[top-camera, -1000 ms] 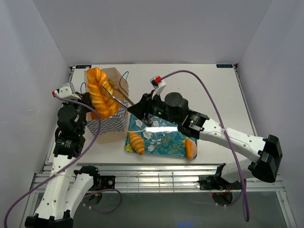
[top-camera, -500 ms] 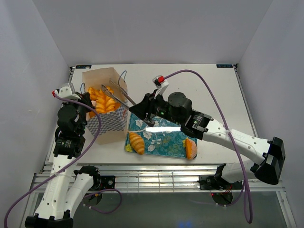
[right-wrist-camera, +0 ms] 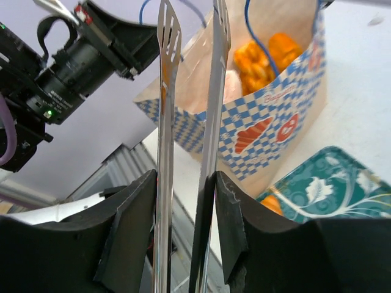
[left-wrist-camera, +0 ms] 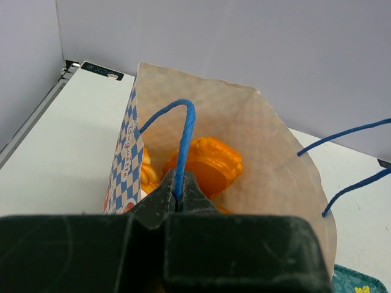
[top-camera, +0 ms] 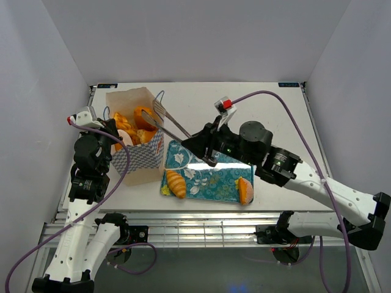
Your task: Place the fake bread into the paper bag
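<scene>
While pinching the bag's [top-camera: 139, 160] cord [left-wrist-camera: 183, 143] with the left gripper [left-wrist-camera: 177, 196], between loads, clamping empty tongs [right-wrist-camera: 166, 91] in the right gripper [right-wrist-camera: 185, 189]; next, probably down onto the croissant [top-camera: 176, 183] at the tray's [top-camera: 214, 177] nine o'clock.

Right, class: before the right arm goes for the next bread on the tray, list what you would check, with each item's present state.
1. Tongs empty: ok, nothing between the blades.
2. Right gripper shut on the tongs: ok.
3. Paper bag upright: ok.
4. Left gripper shut on the blue cord handle, bag mouth open: ok.
5. Bread waiting on the teal tray: ok, a croissant and a second piece.
6. Room in the bag for both: cannot tell.
</scene>
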You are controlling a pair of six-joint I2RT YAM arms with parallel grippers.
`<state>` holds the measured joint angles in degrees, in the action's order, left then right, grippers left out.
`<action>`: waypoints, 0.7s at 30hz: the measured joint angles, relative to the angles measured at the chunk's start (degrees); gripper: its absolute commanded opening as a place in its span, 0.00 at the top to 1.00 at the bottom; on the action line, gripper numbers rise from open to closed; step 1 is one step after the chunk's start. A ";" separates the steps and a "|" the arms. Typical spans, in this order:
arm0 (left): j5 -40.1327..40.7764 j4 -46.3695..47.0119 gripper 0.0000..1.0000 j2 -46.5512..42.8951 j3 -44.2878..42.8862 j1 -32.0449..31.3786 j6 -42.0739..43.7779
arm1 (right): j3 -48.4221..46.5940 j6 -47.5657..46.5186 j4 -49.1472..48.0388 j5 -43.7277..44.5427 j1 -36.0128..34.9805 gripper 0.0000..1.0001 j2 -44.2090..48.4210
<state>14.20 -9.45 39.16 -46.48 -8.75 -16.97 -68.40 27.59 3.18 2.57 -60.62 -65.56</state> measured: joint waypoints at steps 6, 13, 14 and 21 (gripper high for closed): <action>0.37 -0.02 0.87 -0.02 0.00 0.00 0.13 | 5.73 -3.04 1.84 10.93 -0.13 0.52 12.94; 0.83 -0.02 0.64 -0.04 0.00 0.00 0.13 | 18.71 -4.31 3.13 29.11 -0.11 0.52 26.27; 0.87 -0.02 0.59 -0.07 0.00 0.00 0.22 | 20.26 -4.52 3.48 31.80 -0.13 0.52 27.45; 2.05 -0.26 0.04 -0.68 0.00 0.00 0.17 | 31.06 -4.81 4.09 49.27 0.48 0.52 32.26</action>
<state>16.25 -9.72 38.48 -46.48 -8.75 -16.80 -37.34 22.79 7.27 51.83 -60.14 -33.30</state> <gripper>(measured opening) 0.734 0.483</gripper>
